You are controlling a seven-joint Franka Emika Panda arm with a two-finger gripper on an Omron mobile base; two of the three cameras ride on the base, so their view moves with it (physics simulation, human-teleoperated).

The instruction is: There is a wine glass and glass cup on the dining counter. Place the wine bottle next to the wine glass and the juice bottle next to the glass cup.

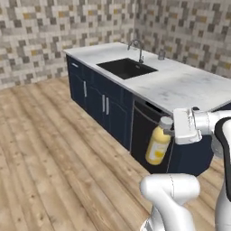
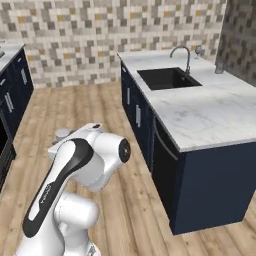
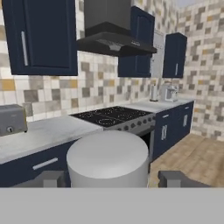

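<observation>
The juice bottle (image 1: 158, 145) hangs in the lower right of the left base view, its yellow body tilted, base down and to the left, in front of the dark navy side of the dining counter (image 1: 180, 85). Its grey-white cap sits between the fingers of the pincer (image 1: 167, 127), which is closed on the bottle just at the cap. In the hand view that cap is the large pale round disc at bottom centre, with one dark fingertip (image 3: 49, 179) on each side of it.

On the marble top, at the far end beyond the black sink (image 1: 127, 68) and its faucet (image 1: 136, 48), the glass cup (image 1: 161, 55) stands near the upper middle of the frame. In the right base view the wine glass (image 2: 199, 50) stands at upper right, just past the faucet, and the cup lies right of it, near the frame's edge.

Beyond the cap, the hand view shows a stove (image 3: 114, 116), range hood (image 3: 111, 30) and toaster (image 3: 12, 119).
</observation>
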